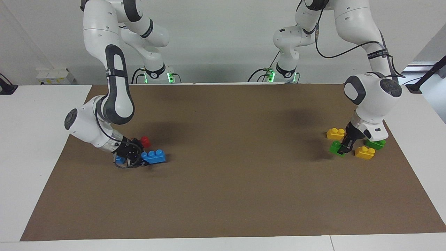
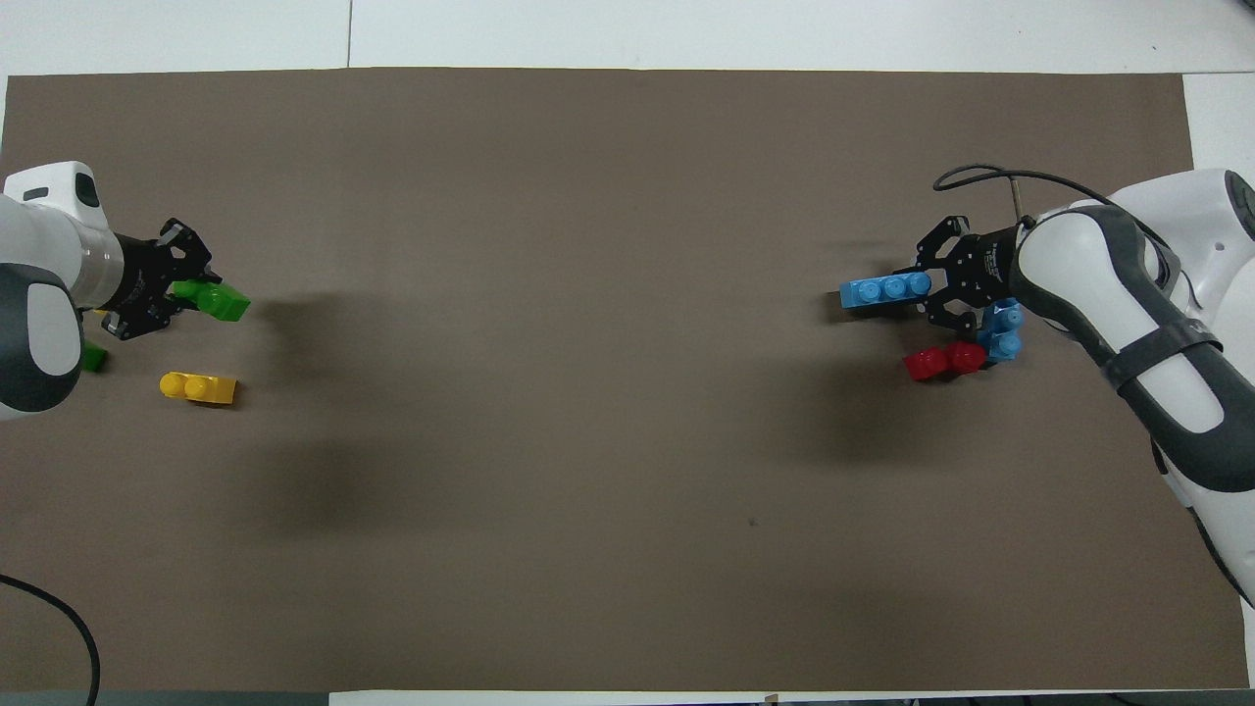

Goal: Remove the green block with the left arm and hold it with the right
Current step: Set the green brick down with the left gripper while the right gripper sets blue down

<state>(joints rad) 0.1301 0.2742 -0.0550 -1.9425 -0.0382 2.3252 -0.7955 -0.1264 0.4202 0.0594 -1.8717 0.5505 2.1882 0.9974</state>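
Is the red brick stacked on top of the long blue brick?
No, the red brick lies on the mat beside the small blue brick, apart from the long blue brick.

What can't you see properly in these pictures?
- Second green brick: in the overhead view, mostly covered by the left arm.
- One yellow brick: in the overhead view, almost wholly covered by the left gripper.
- Small blue brick: in the facing view, mostly hidden by the right gripper.
- Green block: neither view shows whether it touches the mat.
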